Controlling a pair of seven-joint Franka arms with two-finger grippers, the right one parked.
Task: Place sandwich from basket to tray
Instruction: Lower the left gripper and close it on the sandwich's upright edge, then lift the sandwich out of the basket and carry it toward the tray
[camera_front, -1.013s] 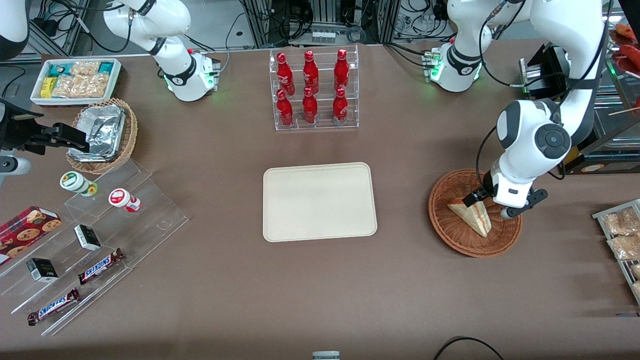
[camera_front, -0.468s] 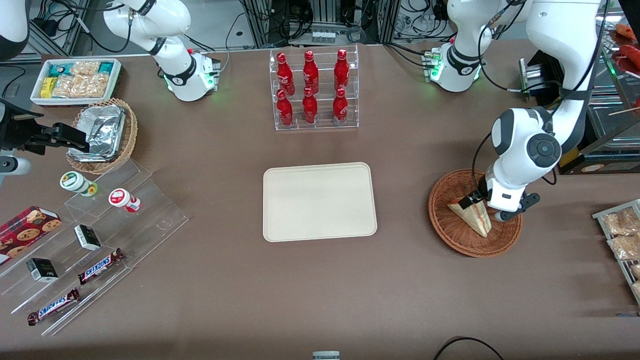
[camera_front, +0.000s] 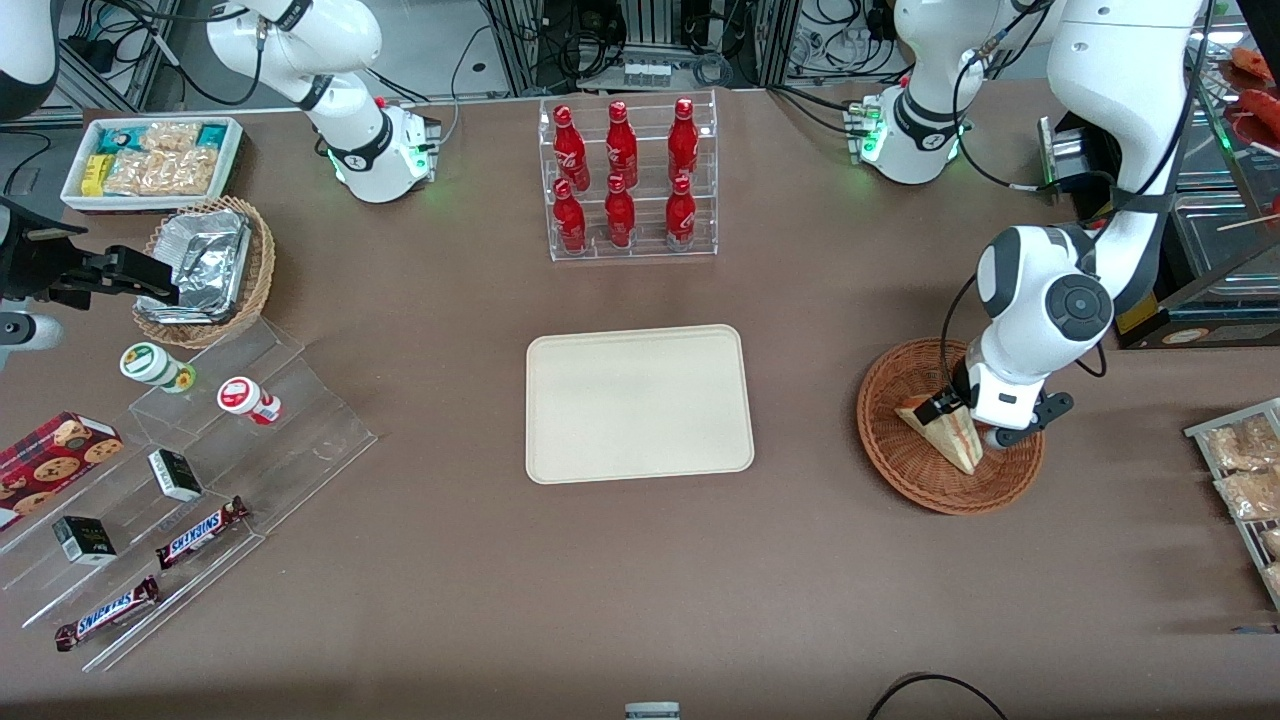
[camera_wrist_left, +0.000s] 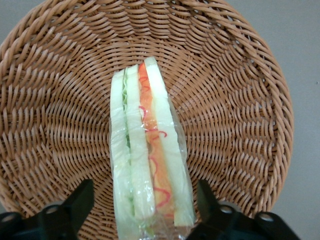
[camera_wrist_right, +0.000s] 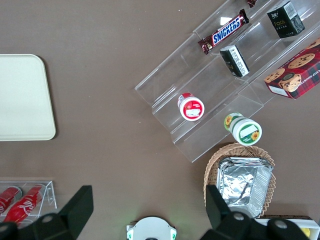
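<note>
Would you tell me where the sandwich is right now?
The sandwich lies in the basket toward the working arm's end of the table, with the open gripper straddling its wide end.

Glossy white arm (camera_front: 1040, 300) (grey round joint cap), black tool (camera_front: 965, 415).

End effector (camera_front: 962, 418) sits low in the basket (camera_front: 905, 465), mid-right of the front view, fingers (camera_wrist_left: 75, 205) spread either side of the sandwich (camera_front: 946, 434) w/ a gap each side. Basket wall rings it all round; way out is up. Btwn basket and tray (camera_front: 640, 403), centre frame, runs a strip of bare tabletop (camera_front: 805, 400), nothing standing on it. Tray surface is bare, low rim only. Bottle rack (camera_front: 628, 178), top centre, is tall but well apart from that strip. Snack packs (camera_front: 1240, 465) at the right edge lie near the basket, on the side away from the tray.
</note>
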